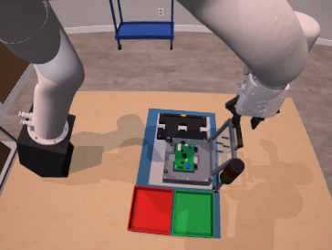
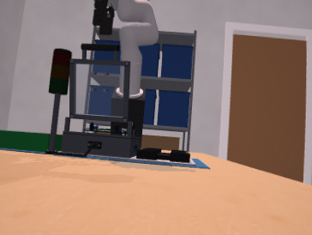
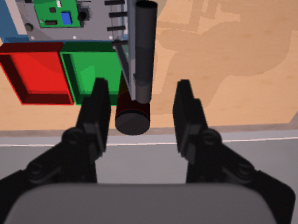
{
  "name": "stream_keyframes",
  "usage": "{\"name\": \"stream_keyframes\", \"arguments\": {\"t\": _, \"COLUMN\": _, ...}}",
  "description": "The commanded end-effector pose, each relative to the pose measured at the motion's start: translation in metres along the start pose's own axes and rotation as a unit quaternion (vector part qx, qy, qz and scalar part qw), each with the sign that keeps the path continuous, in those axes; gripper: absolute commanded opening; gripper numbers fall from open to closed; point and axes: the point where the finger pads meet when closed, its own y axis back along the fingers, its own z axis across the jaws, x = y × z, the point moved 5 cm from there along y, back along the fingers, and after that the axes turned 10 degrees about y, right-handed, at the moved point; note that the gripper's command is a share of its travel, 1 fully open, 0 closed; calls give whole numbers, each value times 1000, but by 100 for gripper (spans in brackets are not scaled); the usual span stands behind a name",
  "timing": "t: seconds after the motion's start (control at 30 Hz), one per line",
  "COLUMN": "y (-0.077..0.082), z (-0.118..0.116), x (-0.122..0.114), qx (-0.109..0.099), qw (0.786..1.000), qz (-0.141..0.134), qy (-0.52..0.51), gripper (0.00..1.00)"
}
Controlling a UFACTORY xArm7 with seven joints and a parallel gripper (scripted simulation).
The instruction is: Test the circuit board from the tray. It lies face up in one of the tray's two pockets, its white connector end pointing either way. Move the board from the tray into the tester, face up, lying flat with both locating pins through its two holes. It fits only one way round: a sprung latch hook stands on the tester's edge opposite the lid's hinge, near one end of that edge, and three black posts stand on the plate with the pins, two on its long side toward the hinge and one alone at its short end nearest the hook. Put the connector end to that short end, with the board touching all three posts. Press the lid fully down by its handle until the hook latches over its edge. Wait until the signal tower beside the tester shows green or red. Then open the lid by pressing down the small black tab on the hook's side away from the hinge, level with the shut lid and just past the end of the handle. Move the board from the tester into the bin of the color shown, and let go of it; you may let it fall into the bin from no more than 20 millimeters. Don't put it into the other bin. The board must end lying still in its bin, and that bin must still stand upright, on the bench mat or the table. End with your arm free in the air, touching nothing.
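Note:
The green circuit board (image 1: 184, 157) lies face up on the plate of the grey tester; it also shows at the top left of the wrist view (image 3: 55, 10). The tester's clear lid (image 1: 224, 139) (image 3: 142, 50) stands open and upright on the right side, with its dark bar handle at the top. My gripper (image 1: 243, 119) hangs above that handle, open and empty; in the wrist view (image 3: 142, 107) the handle and the tower's top show between the fingers, lower down. The signal tower (image 1: 230, 171) stands beside the tester with no lamp clearly lit.
The black tray (image 1: 181, 125) sits behind the tester, with no board in it. The red bin (image 1: 151, 210) and green bin (image 1: 193, 213) stand side by side in front of the tester on the blue mat. My arm's base (image 1: 43, 151) is at the left.

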Motion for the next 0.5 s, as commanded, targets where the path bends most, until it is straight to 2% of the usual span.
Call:
{"name": "stream_keyframes", "arguments": {"t": 0.0, "y": -4, "z": 2, "x": 0, "qx": -2, "qw": 1000, "qz": 0, "qy": 0, "gripper": 51}}
{"name": "stream_keyframes", "arguments": {"t": 0.47, "y": -15, "z": 2, "x": 0, "qx": -2, "qw": 1000, "qz": 0, "qy": 0, "gripper": 51}}
